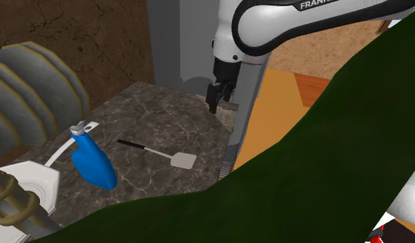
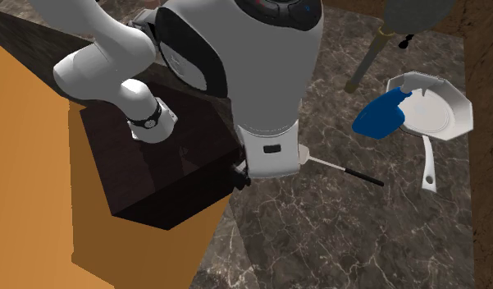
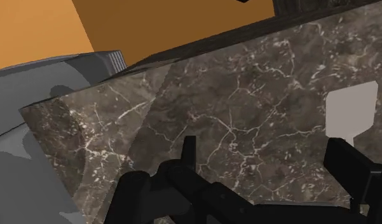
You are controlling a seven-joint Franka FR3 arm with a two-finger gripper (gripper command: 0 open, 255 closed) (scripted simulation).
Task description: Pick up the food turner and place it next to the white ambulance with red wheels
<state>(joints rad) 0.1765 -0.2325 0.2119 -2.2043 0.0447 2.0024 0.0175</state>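
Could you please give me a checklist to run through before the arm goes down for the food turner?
1. Fingers open: ok. The gripper has its fingers apart with nothing between them.
2. Food turner free to grasp: ok. It lies flat on the marble counter, touching nothing.
3. Gripper lined up over the turner: not ok. In the wrist view, the turner's blade lies off to the side, beyond one finger.
4. Blue spray bottle out of the way: ok. It lies apart from the turner's handle.
5. Placement spot beside the ambulance identified: cannot tell.
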